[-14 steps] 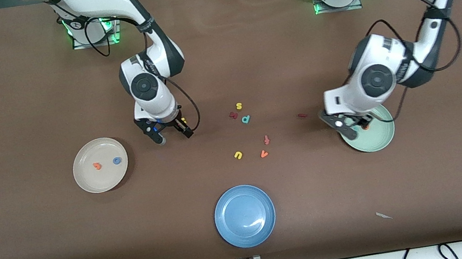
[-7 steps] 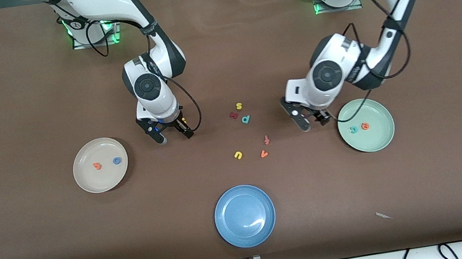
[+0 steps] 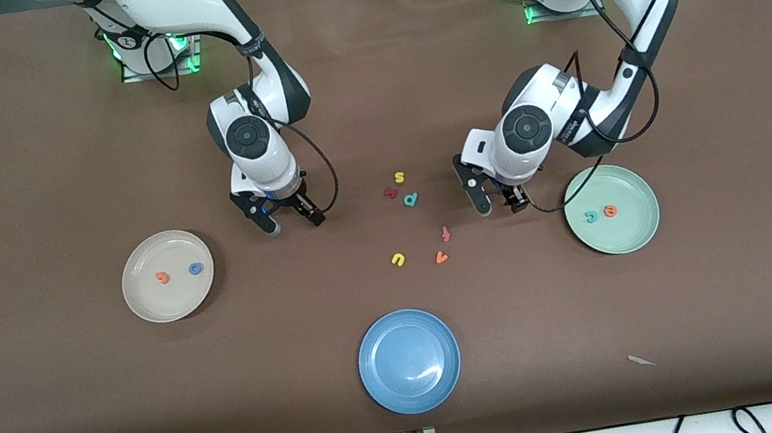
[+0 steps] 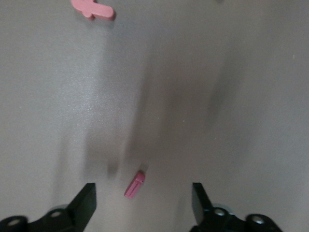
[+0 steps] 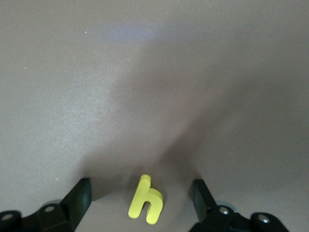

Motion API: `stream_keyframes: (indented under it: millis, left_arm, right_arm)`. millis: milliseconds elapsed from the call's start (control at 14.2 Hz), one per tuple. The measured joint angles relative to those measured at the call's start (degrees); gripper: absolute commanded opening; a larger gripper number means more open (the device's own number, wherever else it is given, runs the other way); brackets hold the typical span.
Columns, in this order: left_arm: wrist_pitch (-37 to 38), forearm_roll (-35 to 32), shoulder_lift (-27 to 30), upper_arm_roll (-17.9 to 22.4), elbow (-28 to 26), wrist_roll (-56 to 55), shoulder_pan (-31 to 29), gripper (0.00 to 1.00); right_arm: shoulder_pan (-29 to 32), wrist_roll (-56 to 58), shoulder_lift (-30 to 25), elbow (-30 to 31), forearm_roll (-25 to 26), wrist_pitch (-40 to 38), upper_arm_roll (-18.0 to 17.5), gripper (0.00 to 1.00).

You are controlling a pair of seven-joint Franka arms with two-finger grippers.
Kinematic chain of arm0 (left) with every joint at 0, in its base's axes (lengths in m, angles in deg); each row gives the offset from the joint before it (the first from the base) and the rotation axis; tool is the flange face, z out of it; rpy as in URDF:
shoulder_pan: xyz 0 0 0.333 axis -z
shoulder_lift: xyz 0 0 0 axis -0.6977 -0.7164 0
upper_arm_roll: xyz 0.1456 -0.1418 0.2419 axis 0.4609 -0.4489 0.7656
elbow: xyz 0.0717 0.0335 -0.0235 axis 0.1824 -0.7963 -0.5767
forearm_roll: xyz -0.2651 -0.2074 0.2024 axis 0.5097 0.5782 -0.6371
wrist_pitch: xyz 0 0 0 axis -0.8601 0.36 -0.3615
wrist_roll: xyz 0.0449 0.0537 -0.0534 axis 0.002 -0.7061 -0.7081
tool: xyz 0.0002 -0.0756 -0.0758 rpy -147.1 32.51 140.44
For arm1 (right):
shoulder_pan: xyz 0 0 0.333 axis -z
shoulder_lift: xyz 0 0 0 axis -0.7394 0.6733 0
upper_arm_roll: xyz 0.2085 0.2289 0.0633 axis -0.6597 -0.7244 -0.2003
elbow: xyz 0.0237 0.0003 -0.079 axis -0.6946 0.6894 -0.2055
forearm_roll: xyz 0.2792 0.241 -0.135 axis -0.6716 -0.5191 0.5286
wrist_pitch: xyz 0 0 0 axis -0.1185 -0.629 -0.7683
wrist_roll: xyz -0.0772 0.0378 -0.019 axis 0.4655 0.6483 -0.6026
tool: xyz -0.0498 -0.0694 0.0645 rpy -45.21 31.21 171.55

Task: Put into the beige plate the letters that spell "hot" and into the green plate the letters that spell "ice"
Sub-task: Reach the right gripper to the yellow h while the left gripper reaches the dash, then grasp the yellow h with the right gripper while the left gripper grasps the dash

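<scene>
Both tools gape: right tool (image 5: 140,205) straddles yellow h (image 5: 146,206), left tool (image 4: 140,205) straddles red i (image 4: 134,184), each hidden from front.

1. Both arms wear glossy white shells with dark grey bands at the joints.
2. A round dark grey cap sits on each wrist housing.
3. Black cables loop loosely along each forearm to the wrist.
4. Green lights glow at both bases.
5. The left end effector (image 3: 497,202) and right end effector (image 3: 292,220) have black fingers with silver screws.
</scene>
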Motion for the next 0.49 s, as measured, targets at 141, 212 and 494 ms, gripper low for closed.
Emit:
stream_keyframes:
  millis: [141, 212, 494]
  left_arm:
    - [-0.94, -2.02, -0.64, 0.00, -0.03, 1.91, -0.22, 0.83]
    - [-1.69, -2.67, -1.00, 0.00, -0.20, 2.28, -0.22, 0.76]
    - [-2.86, -3.60, -1.91, 0.00, -0.51, 2.80, -0.22, 0.52]
  right_arm:
    - [0.00, 0.00, -0.22, 0.15, -0.01, 0.08, -0.19, 0.83]
    - [0.00, 0.00, -0.31, 0.27, -0.01, 0.15, -0.24, 0.79]
    - [-0.01, 0.00, -0.91, 0.61, -0.01, 0.21, -0.84, 0.60]
